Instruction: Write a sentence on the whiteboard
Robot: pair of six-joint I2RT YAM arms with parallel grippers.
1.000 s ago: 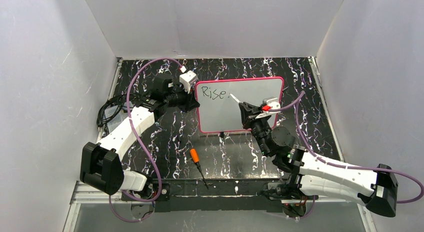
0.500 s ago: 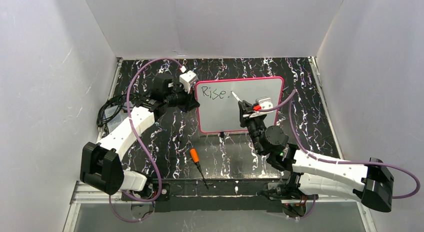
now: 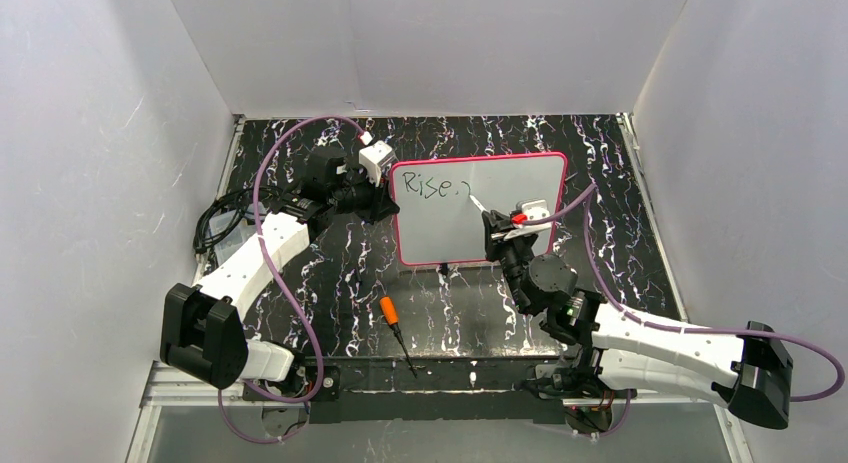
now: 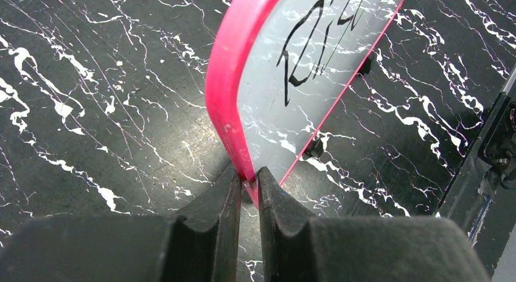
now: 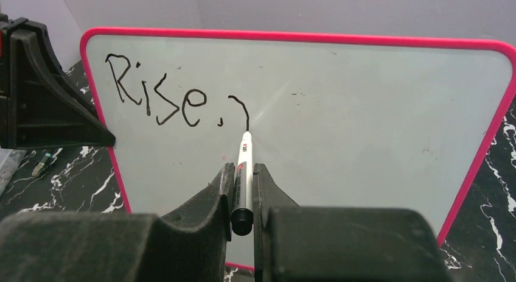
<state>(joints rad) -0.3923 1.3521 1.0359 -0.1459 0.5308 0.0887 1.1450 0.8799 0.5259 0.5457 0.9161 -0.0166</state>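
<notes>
Only "Rise," and one fresh stroke of the sentence (image 5: pixel 159 98) are written, so most seems left; the whiteboard (image 5: pixel 365 123) stands on the marbled surface (image 3: pixel 450 303), its frame pinched by the left gripper (image 4: pixel 249 175), while the right gripper (image 5: pixel 243 170) clamps the marker (image 5: pixel 246 145), tip at that stroke's end.

Orange-handled screwdriver (image 3: pixel 388 309) lies on black marbled worktop (image 3: pixel 350 283), tip toward the near edge. Black cable bundle (image 3: pixel 212 228) at the left edge.

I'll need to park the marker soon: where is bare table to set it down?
Bare table lies in front of the whiteboard, between the orange-handled tool and the right arm; also right of the board toward the wall. Crowded: the board's left edge, where the left gripper clamps it, and the cables beyond.
</notes>
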